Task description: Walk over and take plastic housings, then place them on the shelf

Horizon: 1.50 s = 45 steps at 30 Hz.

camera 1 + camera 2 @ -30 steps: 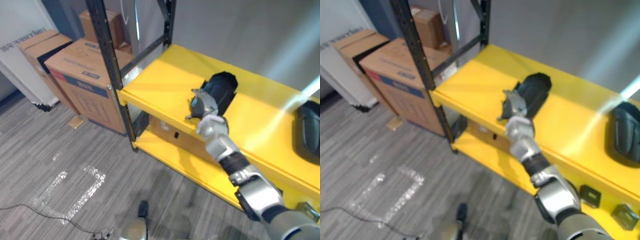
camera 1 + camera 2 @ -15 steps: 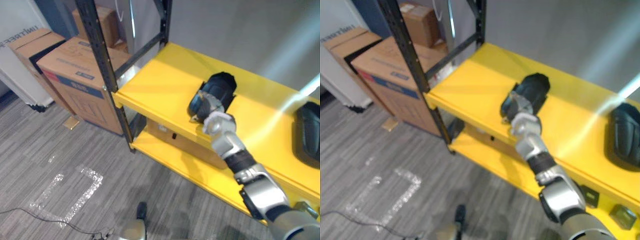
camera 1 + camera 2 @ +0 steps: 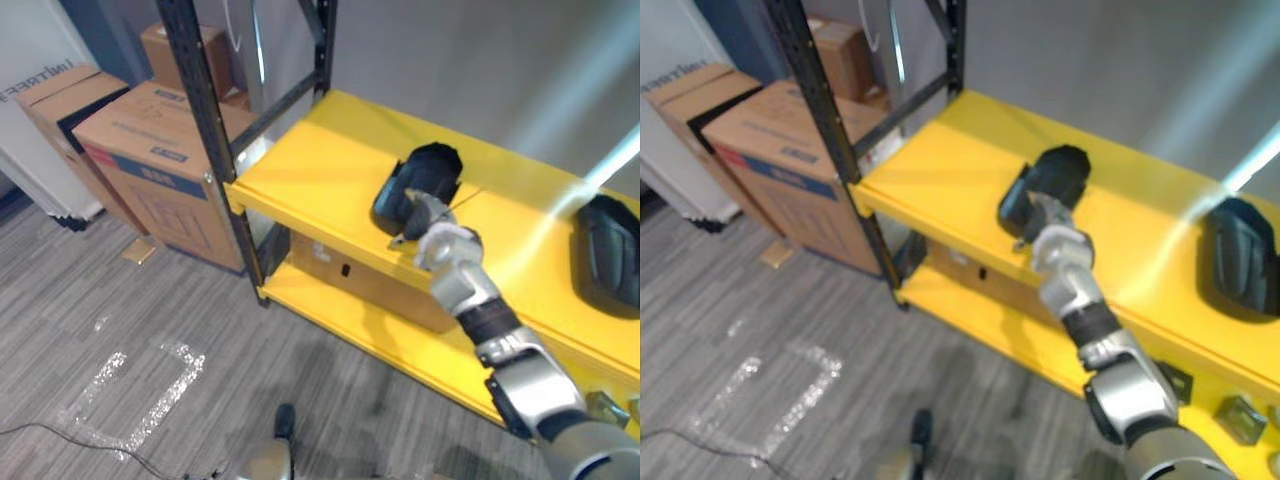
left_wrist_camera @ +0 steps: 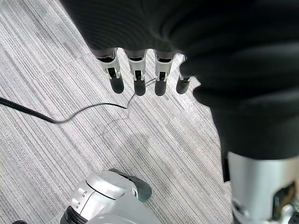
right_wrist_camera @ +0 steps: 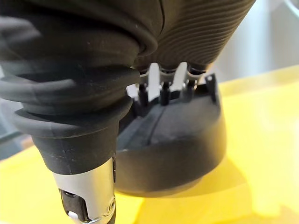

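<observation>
1. Here, the right wrist view shows the right robot hand [image 5: 163, 91] with straight fingers, their tips touching the top edge of the black housing [image 5: 177, 140]; its thumb is hidden.
2. The head views show the housing lying on the yellow shelf [image 3: 310, 160] by the shelf's front edge, its long axis running from that edge toward the shelf's back.
3. A second housing [image 3: 605, 255] lies well apart along the shelf.
4. The left wrist view shows the left robot hand [image 4: 136, 77], fingers straight, over the carpet floor [image 4: 46, 70].

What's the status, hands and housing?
Left hand open, idle over floor. Right hand open, touching housing on yellow shelf. Nothing in the way.
</observation>
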### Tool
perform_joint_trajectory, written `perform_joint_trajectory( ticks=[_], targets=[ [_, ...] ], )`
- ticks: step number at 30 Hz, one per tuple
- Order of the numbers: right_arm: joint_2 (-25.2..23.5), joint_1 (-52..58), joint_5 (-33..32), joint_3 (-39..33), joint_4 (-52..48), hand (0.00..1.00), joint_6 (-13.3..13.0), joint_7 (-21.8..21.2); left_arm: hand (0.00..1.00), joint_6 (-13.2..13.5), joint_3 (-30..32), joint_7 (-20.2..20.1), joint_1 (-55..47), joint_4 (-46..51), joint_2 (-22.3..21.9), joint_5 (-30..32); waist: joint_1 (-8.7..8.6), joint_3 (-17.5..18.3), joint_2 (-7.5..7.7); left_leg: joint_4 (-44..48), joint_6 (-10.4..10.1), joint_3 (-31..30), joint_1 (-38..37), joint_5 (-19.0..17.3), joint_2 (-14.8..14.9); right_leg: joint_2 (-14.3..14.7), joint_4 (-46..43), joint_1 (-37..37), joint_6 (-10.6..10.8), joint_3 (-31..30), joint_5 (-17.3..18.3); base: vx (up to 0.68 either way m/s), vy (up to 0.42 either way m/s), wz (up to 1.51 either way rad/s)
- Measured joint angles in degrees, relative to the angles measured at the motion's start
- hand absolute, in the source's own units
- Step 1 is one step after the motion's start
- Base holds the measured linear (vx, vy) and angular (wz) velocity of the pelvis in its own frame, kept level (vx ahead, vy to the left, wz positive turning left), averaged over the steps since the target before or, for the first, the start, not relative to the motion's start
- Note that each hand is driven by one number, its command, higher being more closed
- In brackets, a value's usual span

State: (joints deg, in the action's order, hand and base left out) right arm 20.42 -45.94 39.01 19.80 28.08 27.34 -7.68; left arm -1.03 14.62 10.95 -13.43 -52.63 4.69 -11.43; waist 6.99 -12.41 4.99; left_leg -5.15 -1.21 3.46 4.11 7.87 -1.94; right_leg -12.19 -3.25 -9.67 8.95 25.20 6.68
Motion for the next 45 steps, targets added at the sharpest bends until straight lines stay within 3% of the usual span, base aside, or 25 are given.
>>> perform_joint_trajectory(
  ticks=[4, 11, 18, 27, 31, 35, 41, 45],
  targets=[
    [0.01, 0.08, 0.03, -0.56, -0.44, 1.00, -0.11, -1.52, 0.00, -0.40, -0.11, -0.11, -0.10, 0.20, 0.38, 0.23, 0.03, 0.19, 0.30, 0.29, 0.20, -0.21, -0.51, 0.16, -0.21, -0.29, -0.82, -0.32, 0.43, -0.07, -0.35, 0.10, -0.025, 0.06],
    [0.30, 0.07, 0.06, -0.31, -0.99, 1.00, -1.86, -0.86, 0.00, -0.37, -2.96, -0.30, -0.05, 0.86, 1.52, 0.53, 0.29, 0.22, 0.35, 0.27, -0.04, 0.77, -0.37, 0.31, 1.49, 0.79, -2.18, 1.62, -0.70, -2.55, -0.93, -0.02, -0.039, -0.13],
    [4.05, -3.57, -0.01, 2.00, -0.98, 1.00, -1.92, 3.94, 0.00, 0.44, -7.22, -0.39, 4.10, 2.42, 2.06, -0.05, 0.67, -2.89, -1.60, 0.00, -0.84, 0.87, 4.15, 2.03, 3.94, 3.27, -2.77, 6.58, -2.81, -4.93, -0.26, -0.16, -0.018, -0.07],
    [7.11, -4.30, 0.12, 3.14, -3.39, 1.00, -3.35, 5.07, 0.00, 1.50, -10.58, -0.01, 4.15, 2.49, 3.40, -1.76, 0.56, -3.49, -1.63, 0.05, -1.20, 0.09, 6.10, 3.28, 4.75, 3.84, -3.22, 8.64, -2.76, -5.01, -0.21, -0.04, -0.008, 0.01],
    [9.76, -5.81, 1.35, 4.78, -3.33, 1.00, -7.68, 6.07, 0.00, 1.72, -10.84, -0.26, 4.15, 3.14, 3.46, -2.10, 0.94, -3.72, -1.67, 0.30, -1.14, -0.04, 6.11, 3.42, 4.69, 4.15, -3.29, 8.53, -2.37, -4.97, -0.54, 0.07, -0.044, 0.01],
    [12.96, -10.23, 2.37, 7.09, -2.59, 1.00, -13.21, 10.22, 0.00, 1.92, -10.86, -0.89, 4.17, 4.49, 3.37, -2.09, 1.03, -4.29, -1.91, 0.29, -1.15, -0.41, 6.21, 3.41, 4.86, 4.53, -3.30, 8.48, -2.90, -4.85, -0.14, 0.03, -0.038, 0.03],
    [15.31, -12.09, 2.58, 8.64, -1.34, 1.00, -19.44, 15.09, 0.00, 2.15, -10.90, -1.13, 4.17, 4.48, 3.38, -2.16, 1.81, -4.42, -1.86, 0.29, -1.35, -1.30, 6.77, 3.53, 5.17, 5.06, -3.44, 8.70, -3.34, -4.71, 0.32, 0.00, -0.028, 0.07],
    [16.54, -16.23, 8.75, 11.00, 0.48, 1.00, -27.19, 19.13, 0.00, 3.33, -10.89, -1.41, 4.19, 4.74, 3.47, -2.28, 1.87, -7.11, -1.89, 0.28, -1.65, -1.58, 6.75, 3.75, 5.48, 5.36, -3.87, 8.77, -3.53, -4.65, 0.44, -0.04, -0.008, 0.01]
  ],
)
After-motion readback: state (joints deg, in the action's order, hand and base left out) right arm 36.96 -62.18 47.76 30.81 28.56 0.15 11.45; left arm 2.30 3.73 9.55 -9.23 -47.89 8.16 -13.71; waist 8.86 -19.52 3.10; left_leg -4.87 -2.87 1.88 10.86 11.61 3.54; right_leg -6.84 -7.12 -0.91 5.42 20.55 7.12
